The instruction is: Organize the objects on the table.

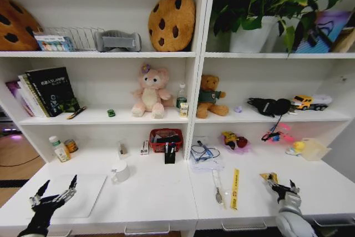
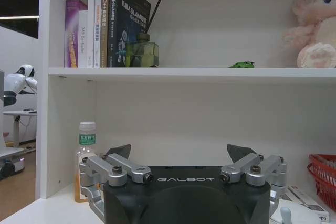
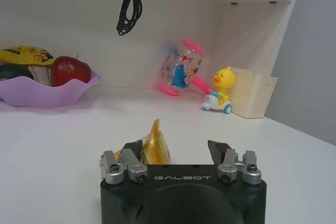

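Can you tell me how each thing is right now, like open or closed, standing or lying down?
Left end effector: open, over the laptop.
Right end effector: open, yellow piece between its fingers.
Yellow piece: standing on the table.
Laptop: closed, lying flat.
White mug: upright.
Bottle: upright, capped.
Books: standing, leaning.
Red basket: upright, holding things.

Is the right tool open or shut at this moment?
Open. The right tool has its fingers spread apart on the table, with the yellow triangular piece beside one finger, ungripped.
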Tool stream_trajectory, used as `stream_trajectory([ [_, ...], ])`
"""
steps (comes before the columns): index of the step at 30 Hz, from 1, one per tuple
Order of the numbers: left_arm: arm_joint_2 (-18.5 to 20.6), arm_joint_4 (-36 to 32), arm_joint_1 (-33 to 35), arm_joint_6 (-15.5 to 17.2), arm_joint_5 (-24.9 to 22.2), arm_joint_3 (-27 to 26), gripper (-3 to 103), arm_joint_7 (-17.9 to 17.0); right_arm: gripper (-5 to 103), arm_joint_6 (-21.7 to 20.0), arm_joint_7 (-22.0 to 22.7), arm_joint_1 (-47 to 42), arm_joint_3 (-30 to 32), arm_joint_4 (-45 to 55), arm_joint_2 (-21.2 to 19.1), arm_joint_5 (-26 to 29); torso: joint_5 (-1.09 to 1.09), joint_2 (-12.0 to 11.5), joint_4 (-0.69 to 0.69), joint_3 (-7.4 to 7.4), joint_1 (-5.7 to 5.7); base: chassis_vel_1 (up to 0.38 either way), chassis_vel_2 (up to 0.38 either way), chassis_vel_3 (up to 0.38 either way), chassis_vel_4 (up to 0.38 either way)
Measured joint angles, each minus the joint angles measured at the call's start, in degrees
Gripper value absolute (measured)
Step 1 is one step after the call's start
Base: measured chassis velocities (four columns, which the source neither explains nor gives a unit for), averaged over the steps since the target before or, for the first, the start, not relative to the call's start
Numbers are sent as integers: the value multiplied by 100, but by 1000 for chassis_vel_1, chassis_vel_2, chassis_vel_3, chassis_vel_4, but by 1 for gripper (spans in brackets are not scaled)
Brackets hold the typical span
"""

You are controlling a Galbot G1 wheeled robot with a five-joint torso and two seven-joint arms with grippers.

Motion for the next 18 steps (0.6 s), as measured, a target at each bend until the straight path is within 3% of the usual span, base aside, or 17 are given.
stream_trajectory([
  [10,0,0,0,0,0,0,100,0,27,149,-50,-13,-15,-50,33,-115,0,0,0,0,0,0,0,0,0],
  [18,0,0,0,0,0,0,100,0,3,186,-80,15,-19,-44,47,-166,0,0,0,0,0,0,0,0,0],
])
